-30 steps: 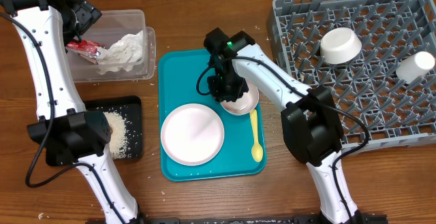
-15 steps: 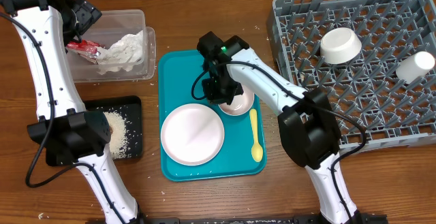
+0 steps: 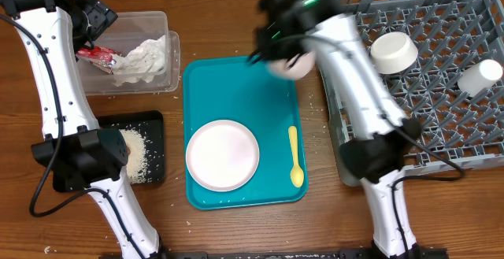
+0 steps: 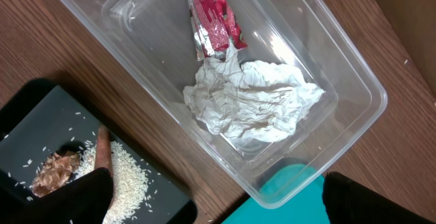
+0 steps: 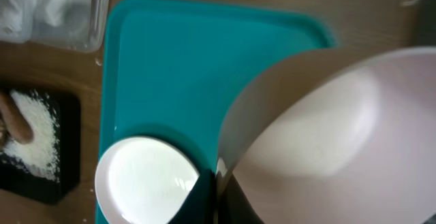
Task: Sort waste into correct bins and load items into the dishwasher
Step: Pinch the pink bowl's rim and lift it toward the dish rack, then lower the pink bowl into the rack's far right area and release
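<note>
My right gripper is clamping the pink dish by its rim, holding it raised at upper centre of the overhead view, over the teal tray's top right corner beside the rack. My left gripper is hanging spread wide above the tub at upper left, where the napkin and wrapper are lying.

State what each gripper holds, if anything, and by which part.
The right gripper holds the pink dish by its rim, jaws shut on the edge, high above the tray. The left gripper, jaws open, holds nothing.
</note>
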You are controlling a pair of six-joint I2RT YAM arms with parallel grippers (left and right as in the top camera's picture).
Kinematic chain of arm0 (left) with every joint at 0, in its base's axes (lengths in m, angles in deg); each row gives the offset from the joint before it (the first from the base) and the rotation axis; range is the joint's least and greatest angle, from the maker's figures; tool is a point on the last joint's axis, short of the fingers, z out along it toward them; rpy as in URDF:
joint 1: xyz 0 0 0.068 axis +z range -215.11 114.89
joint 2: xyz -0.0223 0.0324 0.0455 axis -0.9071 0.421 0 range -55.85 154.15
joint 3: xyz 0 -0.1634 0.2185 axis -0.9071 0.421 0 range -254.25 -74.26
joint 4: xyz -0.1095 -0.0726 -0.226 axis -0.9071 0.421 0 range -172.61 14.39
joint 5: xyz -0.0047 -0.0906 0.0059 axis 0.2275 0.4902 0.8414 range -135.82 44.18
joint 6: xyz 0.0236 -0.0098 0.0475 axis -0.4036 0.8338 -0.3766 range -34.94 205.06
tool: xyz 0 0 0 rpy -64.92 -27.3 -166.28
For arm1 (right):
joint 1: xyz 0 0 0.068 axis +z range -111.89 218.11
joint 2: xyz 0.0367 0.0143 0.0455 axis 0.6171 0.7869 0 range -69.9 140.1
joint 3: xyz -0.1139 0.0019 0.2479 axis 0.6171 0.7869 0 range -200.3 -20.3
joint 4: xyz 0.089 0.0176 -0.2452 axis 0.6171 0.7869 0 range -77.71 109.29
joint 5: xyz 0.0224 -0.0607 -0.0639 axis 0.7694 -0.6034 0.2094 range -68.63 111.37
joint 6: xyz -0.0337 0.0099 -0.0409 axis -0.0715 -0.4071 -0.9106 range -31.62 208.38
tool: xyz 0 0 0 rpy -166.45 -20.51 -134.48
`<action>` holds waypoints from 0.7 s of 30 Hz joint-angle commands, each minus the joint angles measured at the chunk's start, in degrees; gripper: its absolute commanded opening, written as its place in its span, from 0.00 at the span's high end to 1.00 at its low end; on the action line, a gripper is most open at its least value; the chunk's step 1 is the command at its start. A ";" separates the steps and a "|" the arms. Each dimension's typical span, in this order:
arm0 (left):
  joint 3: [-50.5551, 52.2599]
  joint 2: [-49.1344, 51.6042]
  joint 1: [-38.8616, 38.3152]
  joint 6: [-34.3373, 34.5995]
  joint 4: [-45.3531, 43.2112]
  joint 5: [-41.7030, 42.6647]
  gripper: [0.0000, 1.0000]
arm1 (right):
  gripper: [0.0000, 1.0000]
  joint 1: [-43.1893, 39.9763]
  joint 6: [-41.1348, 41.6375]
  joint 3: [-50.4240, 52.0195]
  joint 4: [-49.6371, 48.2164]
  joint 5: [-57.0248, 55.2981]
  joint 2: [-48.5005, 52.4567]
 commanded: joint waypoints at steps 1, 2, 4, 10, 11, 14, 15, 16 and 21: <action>0.24 0.37 -0.66 0.13 -0.07 0.26 0.00 | 0.96 -10.99 -0.87 -12.07 3.23 -1.97 -0.79; 0.24 0.37 -0.66 0.13 -0.07 0.26 0.00 | 0.96 -14.25 -1.49 -13.73 3.23 0.42 -0.81; 0.24 0.37 -0.66 0.15 -0.07 0.26 0.00 | 0.96 -20.83 -2.32 -14.88 3.19 7.80 -1.07; 0.24 0.37 -0.66 0.13 -0.07 0.26 0.00 | 0.96 -41.27 -11.43 -10.91 2.56 34.91 -0.92; 0.24 0.37 -0.66 0.13 -0.07 0.26 0.00 | 0.96 -44.81 -14.32 -9.40 1.86 40.65 -0.90; 0.24 0.37 -0.66 0.15 -0.07 0.26 0.00 | 0.96 -51.63 -18.14 -4.46 -2.12 51.82 -0.90; 0.24 0.37 -0.66 0.15 -0.07 0.26 0.00 | 0.96 -53.53 -18.25 -2.14 -4.22 54.58 -0.90; 0.24 0.37 -0.66 0.15 -0.07 0.26 0.00 | 0.96 -55.08 -18.25 0.35 -6.58 57.00 -0.90; 0.24 0.37 -0.66 0.13 -0.07 0.26 0.00 | 0.96 -57.99 -18.21 14.58 -23.80 72.32 -0.90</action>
